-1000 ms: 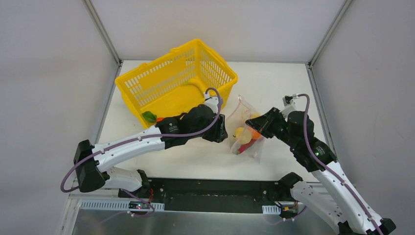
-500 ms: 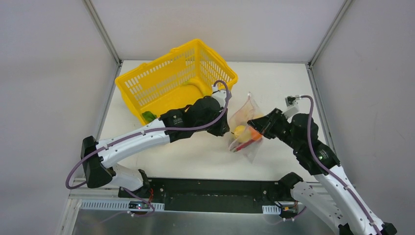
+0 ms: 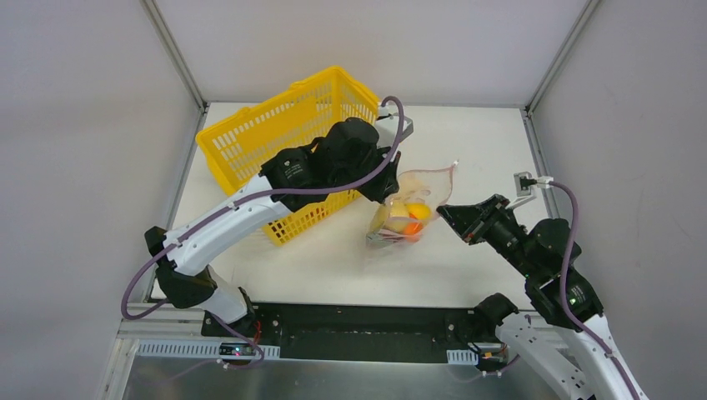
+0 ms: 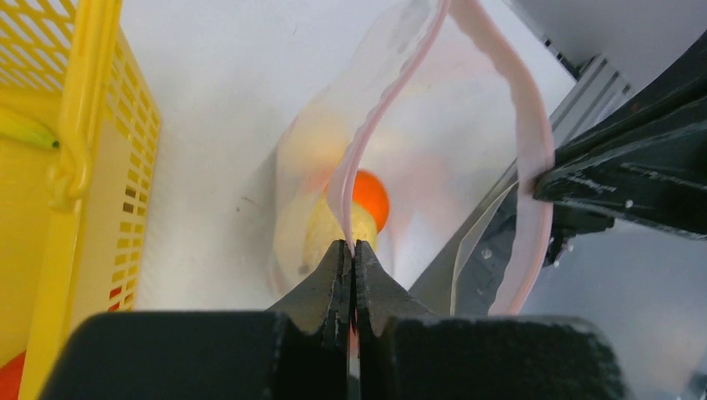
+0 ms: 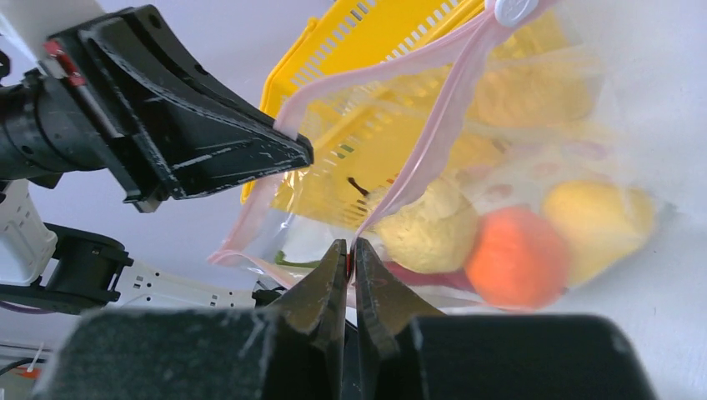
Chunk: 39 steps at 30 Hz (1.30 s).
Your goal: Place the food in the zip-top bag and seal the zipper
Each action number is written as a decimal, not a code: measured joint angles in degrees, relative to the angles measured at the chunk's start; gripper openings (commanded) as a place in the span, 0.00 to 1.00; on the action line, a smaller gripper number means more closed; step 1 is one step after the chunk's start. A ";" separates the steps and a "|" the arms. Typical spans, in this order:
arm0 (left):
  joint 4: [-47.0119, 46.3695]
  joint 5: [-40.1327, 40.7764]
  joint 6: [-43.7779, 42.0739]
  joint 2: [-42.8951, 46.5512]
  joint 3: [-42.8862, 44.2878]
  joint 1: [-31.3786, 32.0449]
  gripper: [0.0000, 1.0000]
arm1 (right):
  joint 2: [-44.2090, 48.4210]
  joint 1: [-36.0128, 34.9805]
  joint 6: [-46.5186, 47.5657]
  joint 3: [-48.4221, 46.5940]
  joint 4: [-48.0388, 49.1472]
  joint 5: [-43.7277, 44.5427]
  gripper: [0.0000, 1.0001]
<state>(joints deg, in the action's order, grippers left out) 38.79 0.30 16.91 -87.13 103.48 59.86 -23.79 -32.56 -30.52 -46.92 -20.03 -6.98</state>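
Note:
The zip-top bag hangs between my two grippers over the table, right of the basket. Its pink zipper is parted into two strips, so the mouth is open. My left gripper is shut on one strip. My right gripper is shut on the other strip. Inside the bag lie a yellow lemon, an orange fruit, another yellow piece, a red chili and a bit of green pepper. The white slider sits at the strip's end.
The yellow plastic basket stands at the back left, partly under my left arm, close to the bag. A yellow piece lies inside it. White walls close the table at the back and on both sides.
My left gripper has moved toward the back and right, lifting its side of the bag. My right arm has risen, pulling the other strip. The bag mouth has spread.

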 measured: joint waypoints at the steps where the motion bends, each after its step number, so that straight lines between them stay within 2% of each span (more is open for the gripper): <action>1: 0.90 -0.46 -0.35 -0.20 0.00 -0.26 0.00 | -0.02 0.00 0.17 0.00 0.07 -0.17 0.09; 7: 3.08 -2.91 -1.46 -0.81 -1.49 -0.44 0.00 | -1.11 0.00 0.55 -0.09 0.00 -0.63 0.09; 17: -1.44 -1.86 0.02 1.05 -15.41 -1.88 0.00 | -6.82 0.00 -1.46 -0.33 -1.75 -0.33 0.09; 24: -4.02 1.36 3.08 5.46 -20.50 -5.27 0.00 | -7.04 0.00 -3.41 -0.31 -1.46 -0.15 0.08; 25: -4.20 1.92 3.34 6.25 -20.90 -5.62 0.05 | -7.06 0.00 -3.82 -0.31 -1.22 -0.11 0.08; 28: -5.03 3.04 3.78 8.20 -21.81 -5.97 0.40 | -7.21 0.00 -5.01 -0.04 -0.33 0.11 0.07; 30: -5.55 3.19 4.07 9.25 -22.21 -5.95 0.57 | -7.63 0.00 -5.68 0.37 0.48 0.17 0.07; 35: -5.51 3.37 4.46 10.03 -22.25 -5.95 0.84 | -9.14 0.00 -7.02 1.16 1.49 0.17 0.07; 39: -5.38 3.87 3.39 11.23 -22.43 -5.95 0.90 | -10.03 0.00 -7.65 1.31 1.79 0.15 0.06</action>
<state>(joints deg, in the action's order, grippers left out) 33.41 4.16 20.29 -75.90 81.06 53.91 -33.82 -32.56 -38.17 -45.60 -18.24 -6.83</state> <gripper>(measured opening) 0.858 0.067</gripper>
